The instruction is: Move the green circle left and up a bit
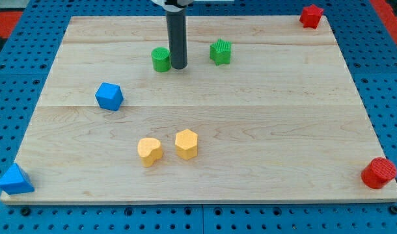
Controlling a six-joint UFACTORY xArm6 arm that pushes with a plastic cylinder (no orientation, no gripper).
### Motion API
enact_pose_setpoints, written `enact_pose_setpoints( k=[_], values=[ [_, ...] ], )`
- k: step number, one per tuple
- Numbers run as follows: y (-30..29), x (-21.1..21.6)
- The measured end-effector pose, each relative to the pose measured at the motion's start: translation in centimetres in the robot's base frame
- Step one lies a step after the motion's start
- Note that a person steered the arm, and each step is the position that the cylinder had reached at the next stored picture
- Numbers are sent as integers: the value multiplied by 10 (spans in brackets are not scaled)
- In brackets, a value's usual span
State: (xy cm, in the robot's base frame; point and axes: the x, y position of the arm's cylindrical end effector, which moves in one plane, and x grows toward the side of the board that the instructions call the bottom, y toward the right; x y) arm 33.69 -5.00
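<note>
near the view's bottom, far below my tip: blue triangle [15, 180] at the table [283, 130] corner, well off to the view's left; red circle [379, 173] far to the view's right. closer in, yellow heart [150, 151] and yellow hexagon [186, 143], just beside each other, below my tip and well apart from it. blue cube [109, 96], below and to the view's left of my tip. my tip [178, 67] down on the table, just beside the green circle [161, 59], on the circle's right side; cannot tell whether touching. sensible spot for a leftward shove, though an upward nudge probably needs contact from lower on the circle. green star [220, 52] near, to the view's right of my tip, out of the push line. red block [310, 15] far up and right. no gripper here, only a rod; nothing to spread or pinch.
</note>
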Motion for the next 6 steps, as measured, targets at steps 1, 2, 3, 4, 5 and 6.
enact_pose_setpoints(
  k=[1, 2, 3, 4, 5, 6],
  values=[
    [-24, 0],
    [-38, 0],
    [-40, -2],
    [-40, -10],
    [-45, -17],
    [-55, -20]
  ],
)
